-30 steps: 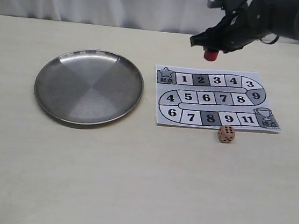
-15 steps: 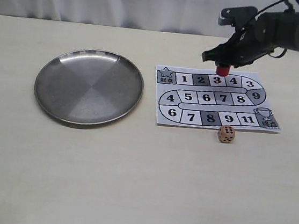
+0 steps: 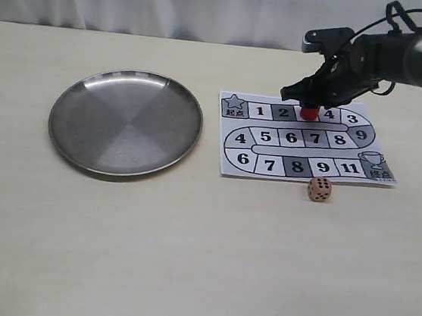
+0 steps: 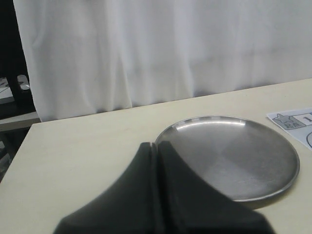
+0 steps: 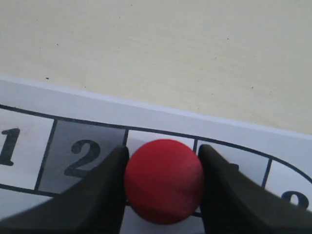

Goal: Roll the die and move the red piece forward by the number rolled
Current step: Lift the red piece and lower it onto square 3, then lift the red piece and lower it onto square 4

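My right gripper (image 3: 309, 108) is shut on the red piece (image 3: 308, 113), holding it down over square 3 of the paper game board (image 3: 304, 140). In the right wrist view the red piece (image 5: 164, 180) fills the space between the two black fingers (image 5: 100, 195), with square 2 beside it. The tan die (image 3: 319, 189) rests on the table just below the board's front edge, near square 9, several pips showing on top. My left gripper (image 4: 157, 146) is shut on nothing, held well above the table; it is out of the exterior view.
A round steel plate (image 3: 126, 122) lies left of the board, with nothing in it. A white curtain runs along the back of the table. The right arm reaches in from the upper right above the board's far edge.
My right gripper carried the red piece rightward and downward, from above the table behind the board to square 3. The die and plate stayed put.
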Controlling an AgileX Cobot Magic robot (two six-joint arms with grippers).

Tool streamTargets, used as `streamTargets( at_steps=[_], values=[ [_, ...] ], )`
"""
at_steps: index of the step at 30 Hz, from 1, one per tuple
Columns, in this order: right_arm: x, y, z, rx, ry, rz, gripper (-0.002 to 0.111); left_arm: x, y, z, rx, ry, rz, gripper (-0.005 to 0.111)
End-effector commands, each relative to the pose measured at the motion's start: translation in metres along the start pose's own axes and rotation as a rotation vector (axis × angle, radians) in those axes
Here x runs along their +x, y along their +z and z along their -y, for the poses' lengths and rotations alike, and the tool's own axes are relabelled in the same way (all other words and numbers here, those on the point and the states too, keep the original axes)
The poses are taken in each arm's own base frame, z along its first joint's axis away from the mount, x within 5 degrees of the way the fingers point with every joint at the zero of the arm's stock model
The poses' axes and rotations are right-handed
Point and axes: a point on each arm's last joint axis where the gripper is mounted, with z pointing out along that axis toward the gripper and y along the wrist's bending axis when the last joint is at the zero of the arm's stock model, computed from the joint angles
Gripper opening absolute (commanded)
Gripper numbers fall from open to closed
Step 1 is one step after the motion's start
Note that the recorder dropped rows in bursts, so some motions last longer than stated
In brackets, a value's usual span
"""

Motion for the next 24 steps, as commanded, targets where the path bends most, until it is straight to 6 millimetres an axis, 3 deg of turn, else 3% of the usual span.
streamTargets(
  at_steps=[1, 5, 13, 16, 21, 24],
  values=[
    [0.007, 0.005, 0.002, 0.001, -0.004, -0.047, 0.005, 0.000, 0.000, 0.000, 0.003, -0.001, 0.008, 0.000],
    [0.000, -0.006, 0.003, 0.003, -0.003, -0.029, 0.005, 0.000, 0.000, 0.000, 0.003, -0.001, 0.008, 0.000],
    [-0.036, -0.077, 0.008, 0.018, 0.002, 0.112, 0.005, 0.000, 0.000, 0.000, 0.003, -0.001, 0.008, 0.000],
    [-0.043, -0.091, 0.011, 0.024, 0.002, 0.153, 0.005, 0.000, 0.000, 0.000, 0.003, -0.001, 0.008, 0.000],
    [-0.041, -0.086, 0.018, 0.037, 0.009, 0.154, 0.005, 0.000, 0.000, 0.000, 0.003, -0.001, 0.008, 0.000],
    [-0.034, -0.070, 0.025, 0.043, 0.028, 0.118, 0.005, 0.000, 0.000, 0.000, 0.003, -0.001, 0.008, 0.000]
  ],
)
